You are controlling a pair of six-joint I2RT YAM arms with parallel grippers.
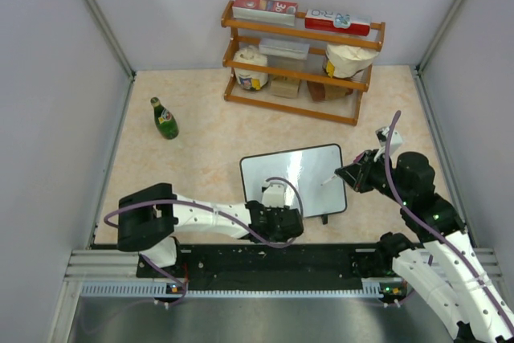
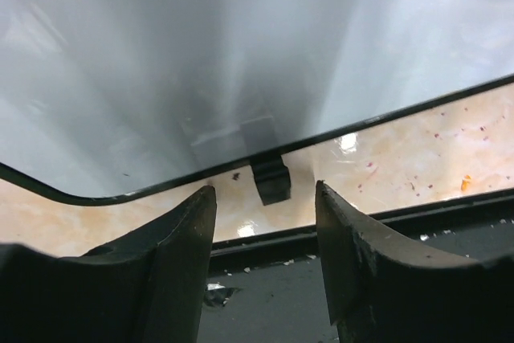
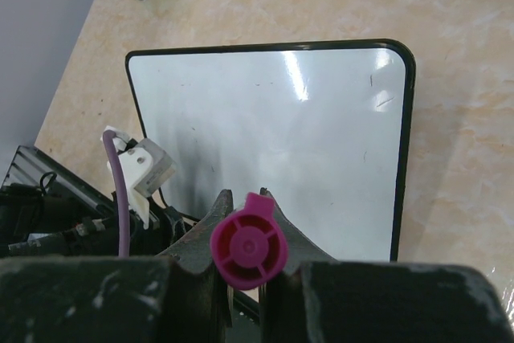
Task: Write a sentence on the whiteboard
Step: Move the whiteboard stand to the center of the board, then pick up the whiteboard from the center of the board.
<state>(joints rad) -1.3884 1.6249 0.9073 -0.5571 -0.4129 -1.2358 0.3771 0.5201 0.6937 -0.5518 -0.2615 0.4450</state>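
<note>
The whiteboard (image 1: 301, 174) lies flat in the middle of the table, white with a thin black frame. No sentence shows on it; its surface (image 3: 273, 126) is bare apart from faint smudges. My left gripper (image 1: 275, 198) sits at the board's near edge, open. In the left wrist view its jaws (image 2: 265, 189) stand apart with nothing between them, and a little black foot (image 2: 271, 180) of the board (image 2: 201, 62) lies just beyond the tips. My right gripper (image 1: 347, 173) hovers over the board's right edge. It (image 3: 245, 193) is shut on a marker with a magenta end (image 3: 249, 251).
A green bottle (image 1: 165, 118) stands at the back left. A wooden shelf (image 1: 301, 58) with boxes and bags stands against the back wall. Grey walls close in both sides. A black rail (image 1: 265, 259) runs along the near edge.
</note>
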